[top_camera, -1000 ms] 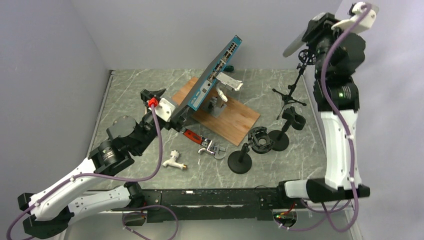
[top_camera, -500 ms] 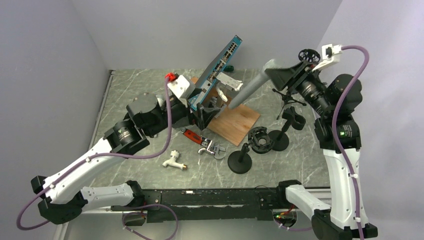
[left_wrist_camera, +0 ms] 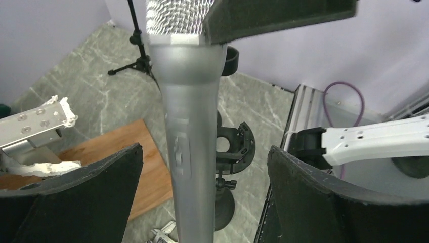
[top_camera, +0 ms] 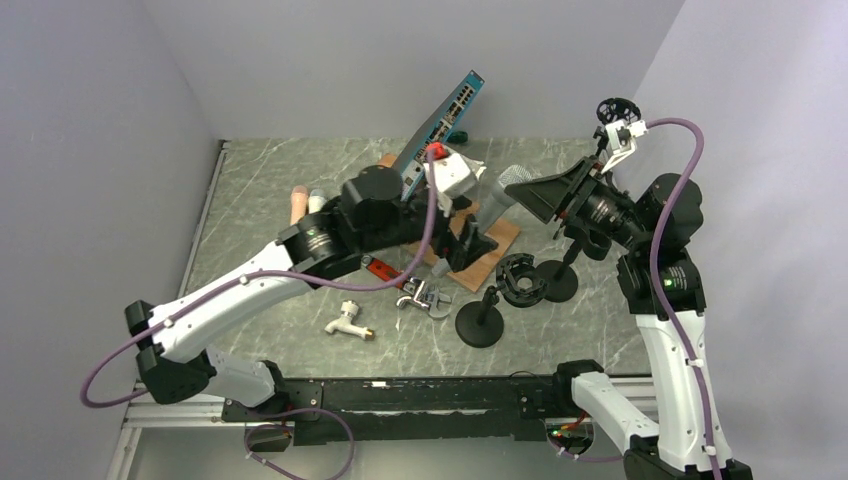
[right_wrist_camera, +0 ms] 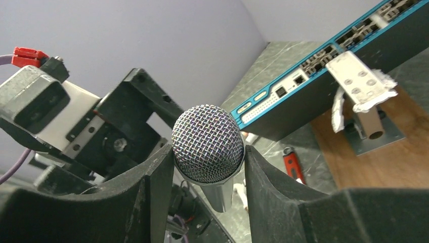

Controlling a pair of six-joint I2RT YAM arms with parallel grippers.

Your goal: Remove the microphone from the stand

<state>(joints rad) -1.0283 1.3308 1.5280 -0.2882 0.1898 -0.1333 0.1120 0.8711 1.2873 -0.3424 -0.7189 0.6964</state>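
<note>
The silver microphone (top_camera: 495, 203) with a mesh head is held in the air over the table's middle, clear of the tripod stand (top_camera: 578, 190) at the back right. My right gripper (top_camera: 530, 195) is shut on the mesh head (right_wrist_camera: 207, 144), one finger on each side (right_wrist_camera: 208, 152). My left gripper (top_camera: 470, 245) is open, and its jaws stand on both sides of the microphone's handle (left_wrist_camera: 189, 126) without touching it (left_wrist_camera: 205, 148). The stand's empty round clip (top_camera: 617, 108) sits at its top. The tripod also shows in the left wrist view (left_wrist_camera: 135, 50).
A blue network switch (top_camera: 440, 120) leans over a wooden board (top_camera: 495, 245). Two round-base stands (top_camera: 480, 322) (top_camera: 557, 280), a black shock mount (top_camera: 520, 280), a wrench (top_camera: 425, 298), a red-handled tool (top_camera: 380, 268) and a white tap (top_camera: 348, 320) lie on the marble table.
My right arm swung down and left, bringing the microphone from above the stand to mid-table. My left arm moved right and set its open jaws around the handle.
</note>
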